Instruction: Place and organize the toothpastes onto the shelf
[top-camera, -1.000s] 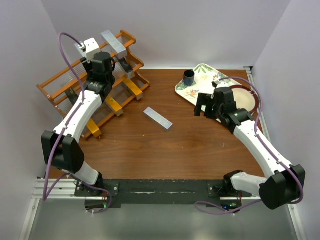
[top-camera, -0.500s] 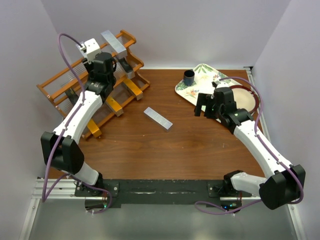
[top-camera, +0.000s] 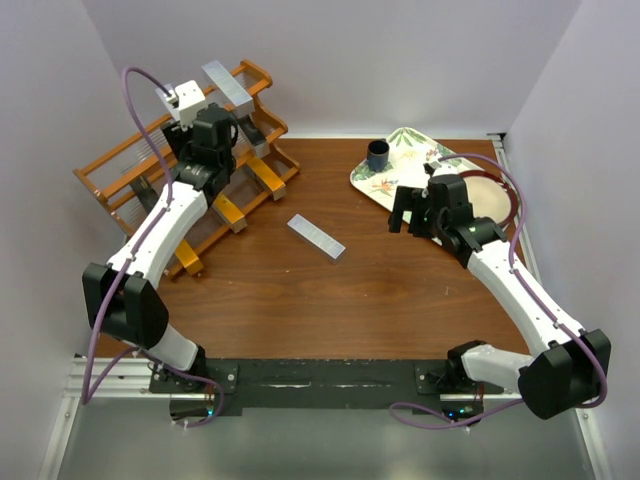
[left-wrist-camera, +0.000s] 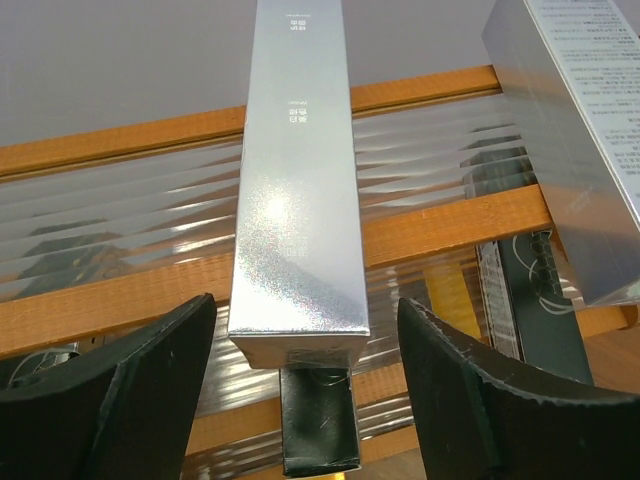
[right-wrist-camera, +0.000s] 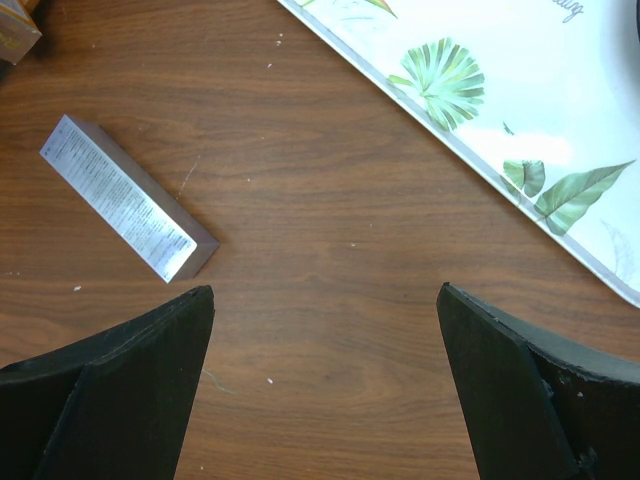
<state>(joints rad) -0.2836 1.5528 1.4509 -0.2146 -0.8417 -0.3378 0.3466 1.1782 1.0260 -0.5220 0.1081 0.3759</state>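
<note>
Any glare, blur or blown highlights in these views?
Left wrist: sparkly glare on the silver carton, shelf slats streaked with reflections, fingers soft. Right wrist: sharp, tray nearly blown white. Top external: even light, soft shadows, no strong glare.

That silver toothpaste carton (left-wrist-camera: 297, 200) is glossy card with a fine sparkle. The shelf (left-wrist-camera: 440, 235) is smooth orange-brown wood, its thin rails (left-wrist-camera: 120, 210) shiny. The counter (right-wrist-camera: 330, 260) is dark grained wood with a soft sheen, and the leaf-printed tray (right-wrist-camera: 520, 110) looks glossy
</note>
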